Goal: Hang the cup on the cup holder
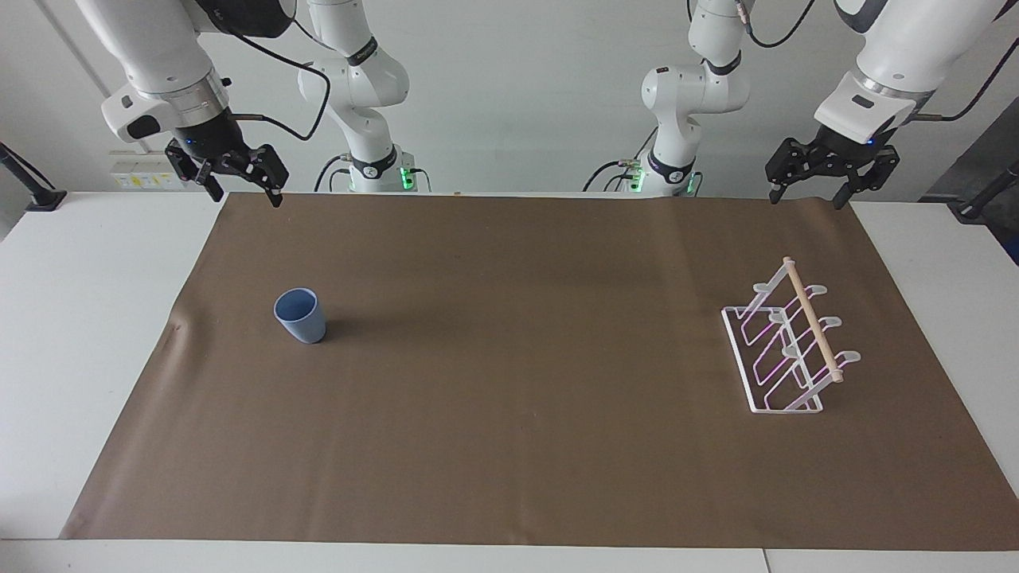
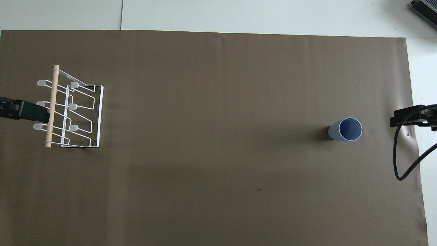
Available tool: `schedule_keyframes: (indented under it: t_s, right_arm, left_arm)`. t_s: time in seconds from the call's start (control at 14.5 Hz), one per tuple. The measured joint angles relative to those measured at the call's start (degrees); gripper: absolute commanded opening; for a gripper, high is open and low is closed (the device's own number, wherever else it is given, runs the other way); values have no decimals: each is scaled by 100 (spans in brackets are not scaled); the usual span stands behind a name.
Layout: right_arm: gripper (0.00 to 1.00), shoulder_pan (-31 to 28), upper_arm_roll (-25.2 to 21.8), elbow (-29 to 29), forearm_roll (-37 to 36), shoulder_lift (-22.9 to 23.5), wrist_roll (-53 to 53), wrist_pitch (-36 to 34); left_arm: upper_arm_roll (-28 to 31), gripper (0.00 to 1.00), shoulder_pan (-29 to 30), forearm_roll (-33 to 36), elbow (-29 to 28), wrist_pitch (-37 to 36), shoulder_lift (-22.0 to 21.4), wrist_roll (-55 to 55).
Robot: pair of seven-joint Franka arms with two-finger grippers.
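Cup: upright, mouth up, on the brown mat toward the right arm's end of the counter.
Handling (judged): light, stiff, smooth plastic, no handle; pinch wall near rim.
Cup holder: left arm's end, well apart from cup.
Right tool: raised, fingers spread, empty.
Left tool: raised, spread, waiting.

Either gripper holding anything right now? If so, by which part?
Nothing held. The left gripper and right gripper both hang open and empty in the air. The cup stands alone on the brown mat, and the cup holder is untouched.
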Motion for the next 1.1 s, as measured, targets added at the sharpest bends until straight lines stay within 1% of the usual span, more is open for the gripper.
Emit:
schedule_keyframes:
  t_s: [0.76, 0.83, 1.1]
  right_arm:
    - [100, -9, -11, -140, -4, -16, -202, 10]
    - [100, -11, -16, -201, -4, -17, -216, 78]
    - [100, -46, -46, -782, -4, -3, -475, 860]
  left_arm:
    - [0, 100, 0, 0, 0, 0, 0, 0]
    - [0, 100, 0, 0, 0, 0, 0, 0]
    - [0, 100, 0, 0, 0, 0, 0, 0]
